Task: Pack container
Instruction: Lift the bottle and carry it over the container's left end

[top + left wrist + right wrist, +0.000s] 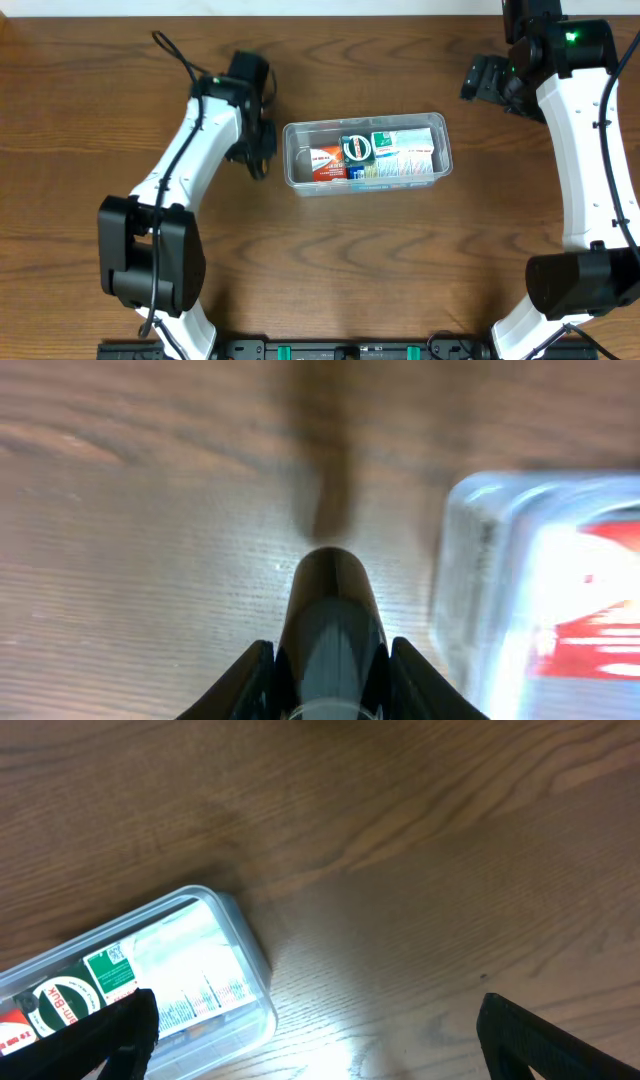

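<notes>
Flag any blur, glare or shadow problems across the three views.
Overhead: sharp except for the motion-blurred left gripper, evenly lit. Left wrist: soft throughout, container corner blown out white, dark shadow streak on the table. Right wrist: wood grain crisp, glare patch on the table near the bottom edge, right gripper only black silhouettes.

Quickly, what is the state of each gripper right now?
Left gripper: partly closed, holding a dark rounded object.
Right gripper: open, holding nothing.

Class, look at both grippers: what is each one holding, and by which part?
Right gripper: jaws wide open over the brown wooden table, nothing held. Left gripper, beside the clear plastic rectangular container: a dark rounded object held; the view is blurred, so by which part cannot be told.
</notes>
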Controlling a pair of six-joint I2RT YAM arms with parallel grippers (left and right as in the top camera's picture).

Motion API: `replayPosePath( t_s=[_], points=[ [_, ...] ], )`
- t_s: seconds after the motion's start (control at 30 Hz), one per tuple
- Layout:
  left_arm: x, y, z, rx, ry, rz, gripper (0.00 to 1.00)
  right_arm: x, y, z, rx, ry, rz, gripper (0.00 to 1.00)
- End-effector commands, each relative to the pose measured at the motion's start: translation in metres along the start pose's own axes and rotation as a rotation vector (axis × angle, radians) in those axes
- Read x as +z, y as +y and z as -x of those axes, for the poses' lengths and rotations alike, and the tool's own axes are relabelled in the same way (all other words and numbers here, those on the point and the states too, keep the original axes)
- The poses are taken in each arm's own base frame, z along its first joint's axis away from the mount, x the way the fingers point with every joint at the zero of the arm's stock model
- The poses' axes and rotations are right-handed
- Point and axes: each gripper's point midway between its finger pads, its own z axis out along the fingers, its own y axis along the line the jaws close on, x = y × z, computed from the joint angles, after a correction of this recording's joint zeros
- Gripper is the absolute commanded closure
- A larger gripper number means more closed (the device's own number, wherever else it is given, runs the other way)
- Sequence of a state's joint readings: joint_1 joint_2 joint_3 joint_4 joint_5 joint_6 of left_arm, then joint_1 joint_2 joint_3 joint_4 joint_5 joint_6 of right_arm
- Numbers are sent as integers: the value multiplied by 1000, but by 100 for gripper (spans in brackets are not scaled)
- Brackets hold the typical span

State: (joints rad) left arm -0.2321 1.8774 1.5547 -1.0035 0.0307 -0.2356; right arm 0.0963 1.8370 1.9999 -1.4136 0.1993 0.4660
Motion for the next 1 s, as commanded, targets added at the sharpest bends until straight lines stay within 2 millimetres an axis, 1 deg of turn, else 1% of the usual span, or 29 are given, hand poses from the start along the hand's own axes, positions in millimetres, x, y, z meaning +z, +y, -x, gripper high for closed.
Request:
replayPosePath(
  t_s=[0.0, 0.13, 0.23, 0.33, 0.4, 0.57, 0.7, 0.83, 0.97],
  points=[
    [-46, -6, 20, -14, -100, -36, 66, 1, -3, 2, 0, -3, -11, 1],
    [-79, -6, 24, -40, -127, -46, 66, 1, -3, 2, 0, -3, -11, 1],
    [-99, -6, 26, -73, -136, -52, 66, 1, -3, 2, 0, -3, -11, 1],
    [-112, -13, 28, -89, -157, -76, 66, 1, -3, 2, 0, -3, -11, 1],
    [-118, -22, 28, -76, -169, -87, 66, 1, -3, 2, 0, -3, -11, 1],
    [-123, -48, 23, -39, -184, -110, 66, 1, -3, 2, 0, -3, -11, 1],
    [-124, -63, 17, -39, -181, -120, 66, 1, -3, 2, 0, -3, -11, 1],
    [-121, -66, 15, -59, -192, -81, 66, 1, -3, 2, 0, -3, -11, 1],
    [-109, -73, 8, -36, -162, -65, 66, 1, -3, 2, 0, -2, -11, 1]
  ],
)
